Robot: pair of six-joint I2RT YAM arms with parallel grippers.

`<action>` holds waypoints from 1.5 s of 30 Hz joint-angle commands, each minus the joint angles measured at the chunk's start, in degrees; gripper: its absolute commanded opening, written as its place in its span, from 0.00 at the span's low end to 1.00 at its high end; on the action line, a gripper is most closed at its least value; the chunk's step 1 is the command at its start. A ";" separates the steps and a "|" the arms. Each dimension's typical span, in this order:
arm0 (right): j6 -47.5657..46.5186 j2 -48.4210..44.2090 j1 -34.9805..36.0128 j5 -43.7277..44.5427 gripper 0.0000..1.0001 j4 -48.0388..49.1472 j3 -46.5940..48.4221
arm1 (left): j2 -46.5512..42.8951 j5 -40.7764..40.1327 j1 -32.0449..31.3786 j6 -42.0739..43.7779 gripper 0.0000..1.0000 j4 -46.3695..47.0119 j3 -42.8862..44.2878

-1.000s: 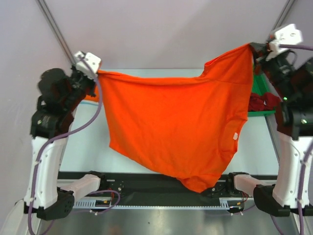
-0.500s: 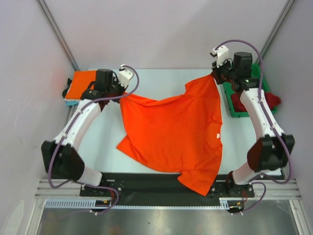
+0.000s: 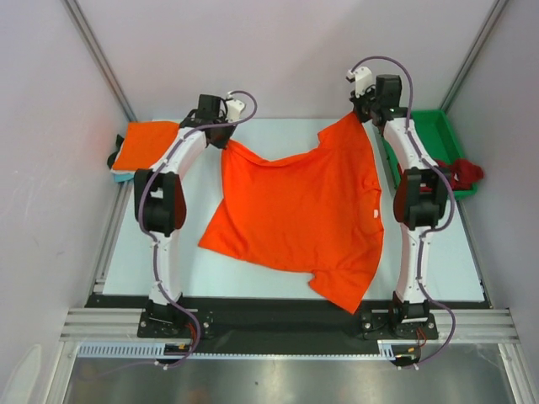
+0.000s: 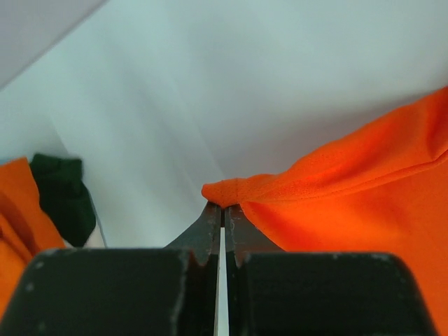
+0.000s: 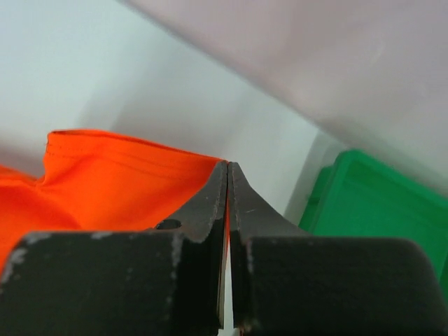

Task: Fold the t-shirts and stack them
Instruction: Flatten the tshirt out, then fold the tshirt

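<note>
A bright orange t-shirt [image 3: 295, 210] is held spread over the table, one sleeve reaching past the front edge. My left gripper [image 3: 226, 139] is shut on its far left corner [image 4: 227, 192], low at the back of the table. My right gripper [image 3: 360, 114] is shut on the far right corner [image 5: 140, 164], with cloth pinched between the jaws. A folded orange t-shirt [image 3: 145, 145] rests at the back left on a pale blue folded one [image 3: 122, 175]. A dark red t-shirt [image 3: 459, 174] lies in the green tray [image 3: 442, 135].
The green tray [image 5: 378, 203] stands at the back right, close to my right gripper. Slanted frame posts rise at both back corners. A black rail [image 3: 253, 316] runs along the front edge, with both arm bases on it.
Both arms swung from high and wide to stretched out low at the back. The shirt, hanging between them a second ago, is still held up at its back edge.
</note>
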 commanded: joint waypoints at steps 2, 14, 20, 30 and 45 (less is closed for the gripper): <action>0.60 10.54 -0.45 3.11 0.00 -0.65 15.74 | 6.11 -1.95 0.46 -1.44 0.00 1.50 10.74; 4.20 20.40 0.43 8.03 0.00 8.83 20.06 | 13.06 -17.16 3.27 -1.61 0.00 5.55 13.39; 3.94 24.88 1.48 9.35 0.00 14.53 22.62 | 15.26 -19.80 4.76 2.08 0.00 8.62 15.05; 5.34 27.79 2.71 11.38 0.00 17.19 26.32 | 20.19 -19.02 4.76 2.88 0.00 6.17 21.03; 0.24 9.33 4.03 9.97 0.00 12.71 7.43 | 3.93 -6.09 5.03 1.82 0.00 7.05 6.62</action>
